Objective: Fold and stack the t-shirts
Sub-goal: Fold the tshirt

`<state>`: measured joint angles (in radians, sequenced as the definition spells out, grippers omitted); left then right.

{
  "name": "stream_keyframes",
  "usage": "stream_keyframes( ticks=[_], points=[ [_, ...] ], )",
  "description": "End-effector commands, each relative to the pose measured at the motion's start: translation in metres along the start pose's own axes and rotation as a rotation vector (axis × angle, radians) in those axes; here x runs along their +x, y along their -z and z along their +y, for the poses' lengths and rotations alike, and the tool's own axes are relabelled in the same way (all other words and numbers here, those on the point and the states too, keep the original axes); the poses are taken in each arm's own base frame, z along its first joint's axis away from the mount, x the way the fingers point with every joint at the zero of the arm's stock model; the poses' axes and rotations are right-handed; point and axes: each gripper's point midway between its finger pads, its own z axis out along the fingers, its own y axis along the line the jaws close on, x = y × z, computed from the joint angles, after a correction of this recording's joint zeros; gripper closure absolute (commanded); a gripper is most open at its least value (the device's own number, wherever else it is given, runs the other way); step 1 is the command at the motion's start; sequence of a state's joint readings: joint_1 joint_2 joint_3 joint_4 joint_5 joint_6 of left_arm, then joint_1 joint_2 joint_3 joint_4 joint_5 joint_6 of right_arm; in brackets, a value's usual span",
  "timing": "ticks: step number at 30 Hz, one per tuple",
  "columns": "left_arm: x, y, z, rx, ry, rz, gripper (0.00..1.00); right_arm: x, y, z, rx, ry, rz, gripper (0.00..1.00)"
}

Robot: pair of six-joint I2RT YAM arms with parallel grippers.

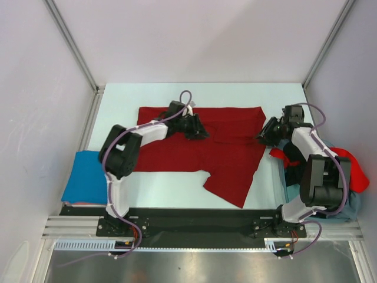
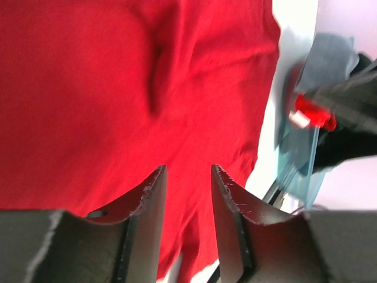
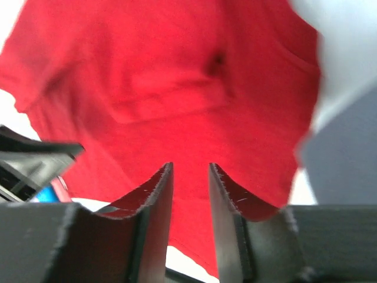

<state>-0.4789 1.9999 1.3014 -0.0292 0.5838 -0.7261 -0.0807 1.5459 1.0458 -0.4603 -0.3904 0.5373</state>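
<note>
A dark red t-shirt (image 1: 230, 159) lies spread across the middle of the table, mostly flat with soft creases. One flap reaches toward the near edge, right of centre. A bright blue t-shirt (image 1: 85, 177) lies flat at the near left. At the right edge is a rumpled heap of a black t-shirt (image 1: 291, 156), a brighter red t-shirt (image 1: 356, 171) and a pale grey-blue t-shirt (image 1: 347, 209), seemingly unfolded.

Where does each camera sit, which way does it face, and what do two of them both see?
Top external: above and behind the arm bases, looking down on the table; left arm and right arm show.
Left wrist: on the left arm, facing the dark red t-shirt; the open left gripper shows.
Right wrist: on the right arm, facing that shirt; the open right gripper shows.
Shared: all three see the dark red t-shirt.
</note>
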Motion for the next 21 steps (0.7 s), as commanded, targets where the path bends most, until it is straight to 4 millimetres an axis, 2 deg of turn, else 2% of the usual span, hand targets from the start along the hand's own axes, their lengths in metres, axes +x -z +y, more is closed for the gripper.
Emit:
stream_keyframes(
  ticks=[1,2,3,7,8,12,21],
  points=[
    [-0.034,-0.028,-0.022,0.06,0.039,-0.097,0.58,0.008,-0.006,-0.014,-0.018,-0.004,0.037,0.62],
    [-0.038,-0.034,-0.032,0.073,0.032,-0.104,0.57,0.004,-0.007,-0.017,-0.022,-0.02,0.034,0.6],
    [-0.04,-0.039,-0.034,0.07,0.03,-0.106,0.57,0.002,-0.008,-0.018,-0.027,-0.027,0.033,0.59],
    [-0.043,-0.055,-0.023,-0.013,0.042,-0.112,0.57,-0.003,-0.012,-0.019,-0.049,-0.053,0.037,0.58],
    [-0.038,-0.058,-0.012,-0.059,0.071,-0.095,0.57,-0.003,-0.015,-0.022,-0.042,-0.051,0.038,0.58],
    [-0.03,-0.062,-0.001,-0.102,0.091,-0.08,0.54,0.0,-0.023,-0.028,-0.033,-0.057,0.056,0.58],
    [-0.011,-0.077,0.002,-0.11,0.103,0.007,0.55,-0.006,-0.042,-0.032,-0.049,-0.046,0.072,0.67]
  ],
)
